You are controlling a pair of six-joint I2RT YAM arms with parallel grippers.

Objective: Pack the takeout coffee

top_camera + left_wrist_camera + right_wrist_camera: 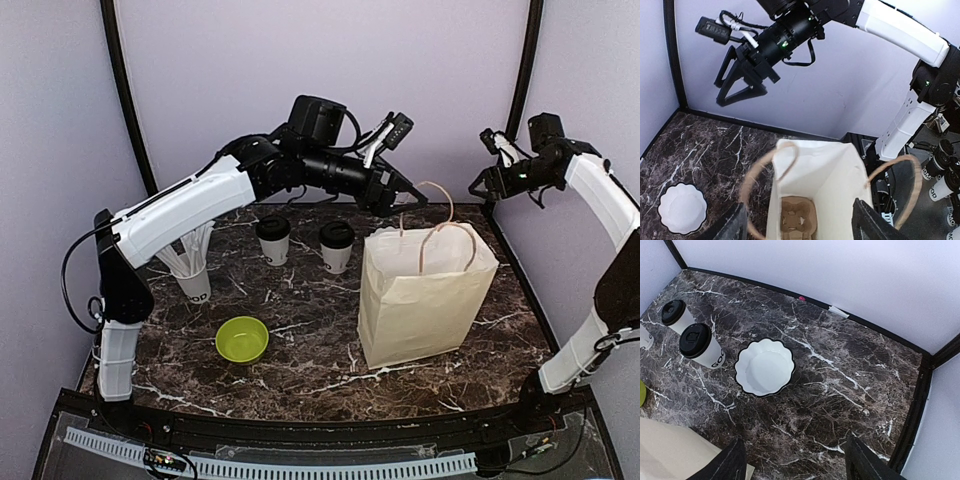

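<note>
Marble table [300, 350]: two lidded cups [273, 243] [336, 248] beside bag [420, 300]; left gripper [408, 198], right gripper [482, 188] spread.

Both coffees stand upright side by side, not touching, near the far edge of the counter [300, 350], a bit left of centre: first cup [273, 241], second cup [336, 247]. White paper, black lids on, dark lettering low down.
</note>
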